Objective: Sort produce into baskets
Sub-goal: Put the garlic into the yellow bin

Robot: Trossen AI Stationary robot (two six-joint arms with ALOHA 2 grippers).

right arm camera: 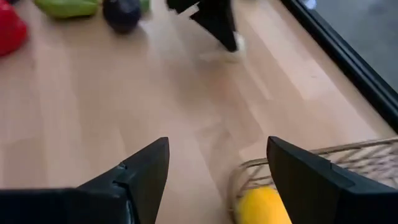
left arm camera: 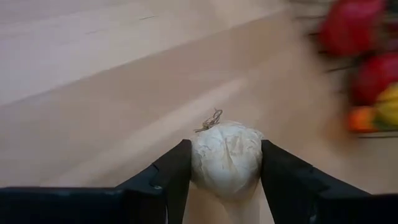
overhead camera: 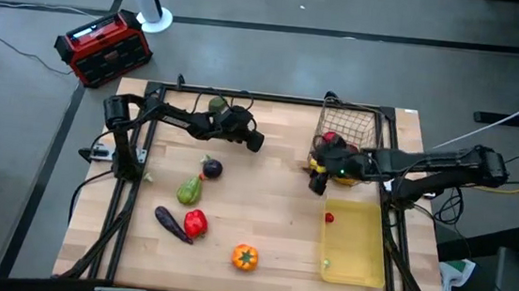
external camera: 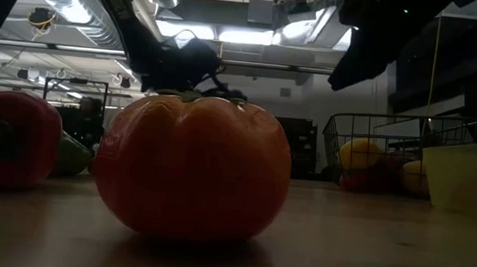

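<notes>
My left gripper is at the table's far middle, shut on a white garlic bulb. My right gripper hovers open next to the dark wire basket, nothing between its fingers. The basket holds red and yellow produce, among them a lemon. The yellow tray lies at the near right with two small pieces in it. On the bare wood rest a purple piece, a green one, an eggplant, a red pepper and an orange fruit. My left gripper pinches the garlic bulb by its two opposite sides between its two fingers. The fingers slant down from the table's left. The bulb is tipped on its side, its dry roots at the top of the left wrist view. Whether it is off the wood, I cannot tell.
A red-and-black box sits on the floor beyond the table's far left corner. Bare wood lies between the two grippers and in the table's middle. In the low view the orange fruit fills the foreground.
</notes>
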